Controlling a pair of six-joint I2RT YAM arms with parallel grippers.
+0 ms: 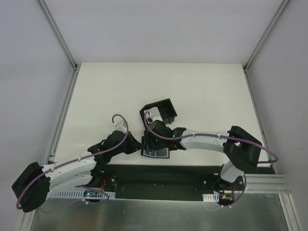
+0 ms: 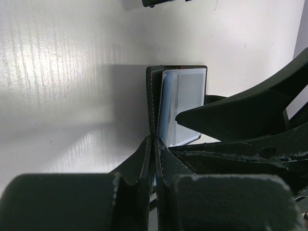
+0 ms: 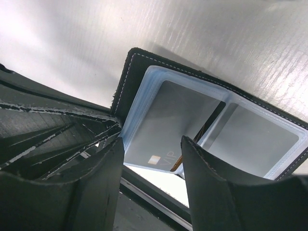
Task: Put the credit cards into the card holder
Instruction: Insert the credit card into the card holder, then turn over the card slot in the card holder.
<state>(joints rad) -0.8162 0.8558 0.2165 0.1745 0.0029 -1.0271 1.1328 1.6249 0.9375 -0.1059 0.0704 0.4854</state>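
Card holder (image 3: 126, 79) mostly hidden overhead, near table (image 1: 120, 91) edge. Left gripper (image 2: 155, 156) clamps its cover — right gripper (image 3: 153, 144) gapes, empty, over a credit card (image 3: 168, 120).

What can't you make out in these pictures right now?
Top view: card holder mostly covered by right claw; black box contents too small.
Left wrist: holder's near end hidden behind left claw.
Right wrist: card holder's lower edge partly hidden behind claw fingers.
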